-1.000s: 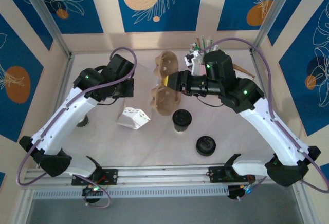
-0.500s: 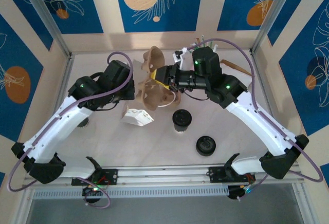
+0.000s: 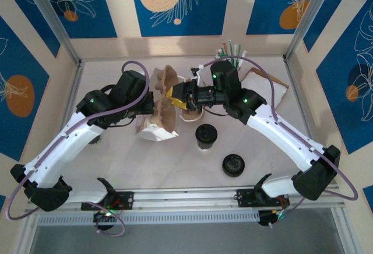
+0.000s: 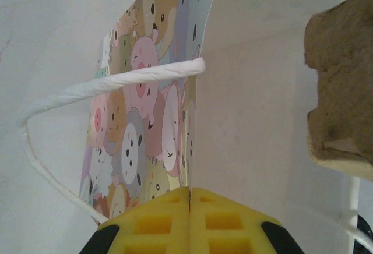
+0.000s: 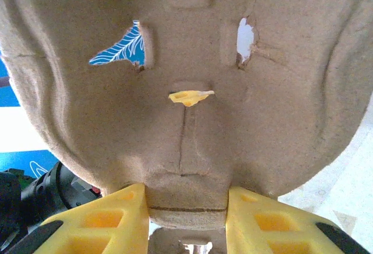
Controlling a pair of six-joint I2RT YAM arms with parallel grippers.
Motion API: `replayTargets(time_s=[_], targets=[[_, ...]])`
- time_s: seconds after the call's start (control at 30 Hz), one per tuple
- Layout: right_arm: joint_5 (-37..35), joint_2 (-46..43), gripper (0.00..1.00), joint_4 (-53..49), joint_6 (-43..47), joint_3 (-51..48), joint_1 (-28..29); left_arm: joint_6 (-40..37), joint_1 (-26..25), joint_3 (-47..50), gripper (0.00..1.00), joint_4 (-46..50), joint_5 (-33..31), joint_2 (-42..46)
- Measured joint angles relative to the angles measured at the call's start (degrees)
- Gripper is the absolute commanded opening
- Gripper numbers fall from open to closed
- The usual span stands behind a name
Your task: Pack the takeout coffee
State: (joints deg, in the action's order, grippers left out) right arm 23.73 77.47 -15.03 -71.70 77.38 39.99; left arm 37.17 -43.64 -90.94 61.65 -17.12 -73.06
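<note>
The takeout coffee (image 3: 205, 136), a small cup with a black lid, stands on the table in front of both grippers, and neither touches it. My right gripper (image 3: 178, 98) (image 5: 186, 207), part open, holds the middle rib of a brown pulp cup carrier (image 3: 165, 94) (image 5: 186, 62), which hangs tilted just above the paper bag (image 3: 156, 133). My left gripper (image 3: 152, 109) (image 4: 190, 198) is shut on the top edge of that bag (image 4: 140, 120), printed with cartoon animals, and its white cord handle (image 4: 111, 82) loops to the left. The carrier's edge (image 4: 338, 91) shows at the right in the left wrist view.
A loose black lid (image 3: 233, 165) lies to the front right of the coffee. A cup of straws (image 3: 230, 53) stands at the back wall. A flat brown and white paper sheet (image 3: 268, 85) lies at the back right. Frame posts and walls close in the table.
My right arm has swung left and forward, carrying the carrier over to the bag. My left arm has shifted slightly right and kept hold of the bag's edge.
</note>
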Motion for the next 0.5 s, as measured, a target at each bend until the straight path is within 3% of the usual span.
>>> replayTargets(time_s=[0.5], targets=[[9.9,0.0,0.34,0.9,-2.3,-4.5,-4.4,-2.2,0.0,1.7,0.0,-4.7,3.6,1.2]])
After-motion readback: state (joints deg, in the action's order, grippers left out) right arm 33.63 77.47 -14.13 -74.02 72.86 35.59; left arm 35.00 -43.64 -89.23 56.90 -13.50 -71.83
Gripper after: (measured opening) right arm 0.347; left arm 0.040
